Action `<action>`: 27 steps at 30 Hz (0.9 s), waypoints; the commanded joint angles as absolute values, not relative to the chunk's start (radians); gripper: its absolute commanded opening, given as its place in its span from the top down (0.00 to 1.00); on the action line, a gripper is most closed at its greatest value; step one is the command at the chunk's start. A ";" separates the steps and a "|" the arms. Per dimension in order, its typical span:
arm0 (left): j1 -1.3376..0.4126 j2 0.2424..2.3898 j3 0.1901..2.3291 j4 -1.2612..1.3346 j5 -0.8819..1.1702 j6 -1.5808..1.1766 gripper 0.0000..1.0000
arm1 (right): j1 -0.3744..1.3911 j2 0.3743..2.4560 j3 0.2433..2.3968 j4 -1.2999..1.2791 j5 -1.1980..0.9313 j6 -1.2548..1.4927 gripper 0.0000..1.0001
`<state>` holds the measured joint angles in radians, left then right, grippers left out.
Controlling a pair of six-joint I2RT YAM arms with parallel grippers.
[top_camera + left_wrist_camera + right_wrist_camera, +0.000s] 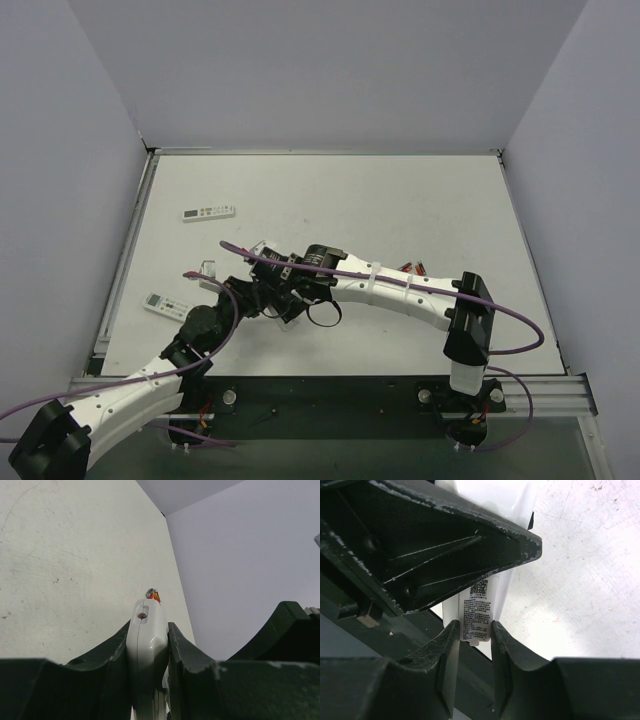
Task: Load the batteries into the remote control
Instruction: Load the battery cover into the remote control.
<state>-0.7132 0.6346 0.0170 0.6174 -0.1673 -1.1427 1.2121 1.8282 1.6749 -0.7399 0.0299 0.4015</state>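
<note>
My left gripper [148, 630] is shut on the remote control [146, 635], a slim white body seen end-on with a small brown dot at its tip. Just past that tip sits a tiny grey and red-orange piece [153, 595], probably a battery. In the right wrist view my right gripper [472, 627] is shut on the lower end of the remote's white labelled back [477, 615], which has printed text and a small tab. Both grippers [278, 288] meet at the table's middle, where they hide the remote. Small red-orange batteries [412, 267] show behind the right forearm.
A white remote with coloured buttons [209, 212] lies at the back left. A longer white remote with a grey display [160, 304] lies near the left edge beside my left arm. Purple cables loop over both arms. Grey walls close in the table on three sides.
</note>
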 commanded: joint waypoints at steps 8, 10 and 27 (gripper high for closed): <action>-0.739 0.611 0.014 0.742 -0.115 -1.189 1.00 | 1.166 1.755 1.591 -0.592 0.057 0.449 0.99; -0.739 0.606 0.012 0.742 -0.117 -1.193 1.00 | 1.167 1.750 1.589 -0.588 0.052 0.445 0.96; -0.739 0.557 0.000 0.652 -0.189 -1.281 1.00 | 1.170 1.710 1.571 -0.584 0.023 0.440 0.69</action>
<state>-0.7219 0.5854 0.0170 0.6060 -0.2020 -1.2171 1.1900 1.7538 1.5799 -0.6247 -0.0151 0.4347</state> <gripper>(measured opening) 0.355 0.289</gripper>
